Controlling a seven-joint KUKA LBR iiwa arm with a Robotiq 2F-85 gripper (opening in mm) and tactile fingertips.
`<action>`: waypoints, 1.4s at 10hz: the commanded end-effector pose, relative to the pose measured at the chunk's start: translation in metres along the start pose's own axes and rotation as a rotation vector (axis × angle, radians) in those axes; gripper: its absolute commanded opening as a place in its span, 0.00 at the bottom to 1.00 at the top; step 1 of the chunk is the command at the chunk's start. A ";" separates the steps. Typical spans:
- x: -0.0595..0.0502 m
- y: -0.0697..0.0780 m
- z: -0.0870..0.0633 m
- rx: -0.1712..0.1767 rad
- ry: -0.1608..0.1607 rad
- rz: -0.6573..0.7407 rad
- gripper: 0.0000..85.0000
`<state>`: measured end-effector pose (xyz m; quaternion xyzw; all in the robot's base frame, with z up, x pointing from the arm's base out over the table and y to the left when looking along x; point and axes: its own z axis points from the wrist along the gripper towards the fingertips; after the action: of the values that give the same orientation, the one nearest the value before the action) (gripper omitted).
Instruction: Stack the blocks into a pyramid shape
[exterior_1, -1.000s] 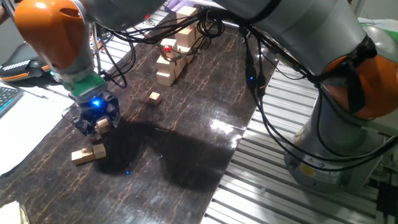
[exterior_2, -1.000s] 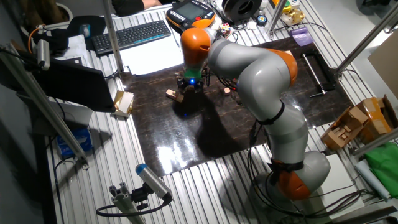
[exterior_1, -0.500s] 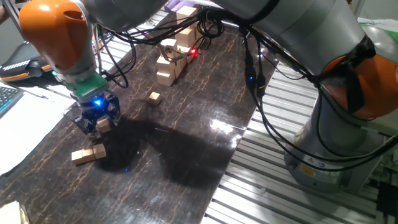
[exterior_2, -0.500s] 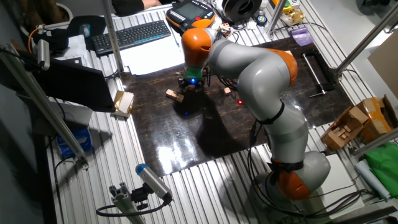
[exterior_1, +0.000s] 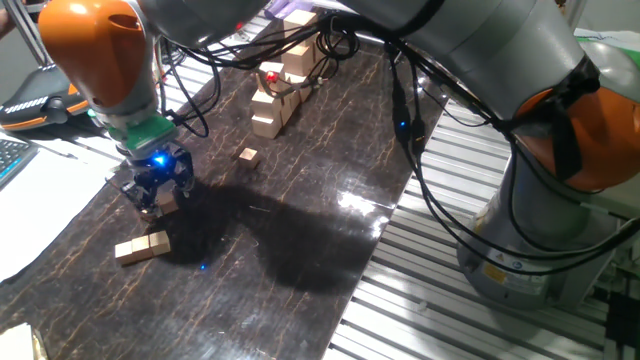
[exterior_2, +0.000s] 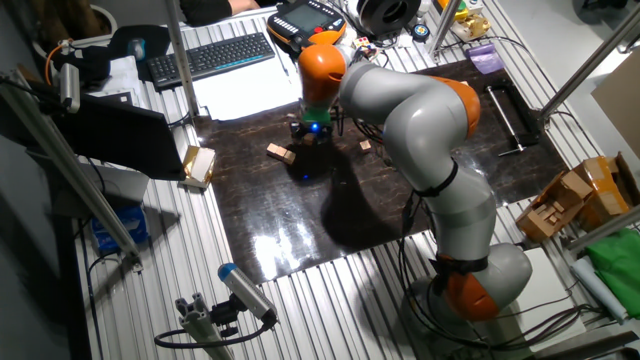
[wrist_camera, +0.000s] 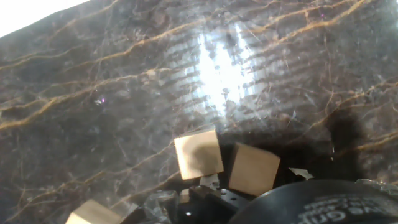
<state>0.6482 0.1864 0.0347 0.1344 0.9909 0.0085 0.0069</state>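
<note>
Hovering low over the dark marbled desk (exterior_1: 300, 180), my end effector (exterior_1: 158, 195) hangs near the corner closest to the white paper, its blue light glowing just above the fingers. A small tan cube (exterior_1: 166, 198) sits between my fingers, and they are part open around it, though the fingers hide most of its sides. In the other fixed view my end effector (exterior_2: 312, 134) is a dark cluster under the orange wrist, too small to show the gap between the fingers.

Just below and in front of me, three more blocks (exterior_1: 141, 246) lie side by side on the desk, touching each other in a short row, apart from the cube between my fingers. From the other side that row (exterior_2: 280, 153) shows as a short pale bar beside me. A single cube (exterior_1: 249, 156) rests alone farther along the desk, between me and the tall stepped stack of larger pale blocks (exterior_1: 276, 92) at the far end; a red point of light glows on that stack.

In the hand view two tan cubes (wrist_camera: 225, 162) sit close together near the bottom, one flat-on and one turned at an angle, with a corner of a third (wrist_camera: 93, 213) at the lower left edge. I cannot tell which of these is the one between my fingers. No heap has taken a pyramid form yet.
</note>
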 end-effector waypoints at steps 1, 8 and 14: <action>0.000 0.000 0.000 0.005 0.001 -0.008 0.61; 0.004 -0.019 -0.015 0.012 0.042 -0.040 0.25; 0.026 -0.078 -0.040 0.023 0.039 0.316 0.27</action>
<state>0.6021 0.1174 0.0726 0.2147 0.9766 0.0001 -0.0161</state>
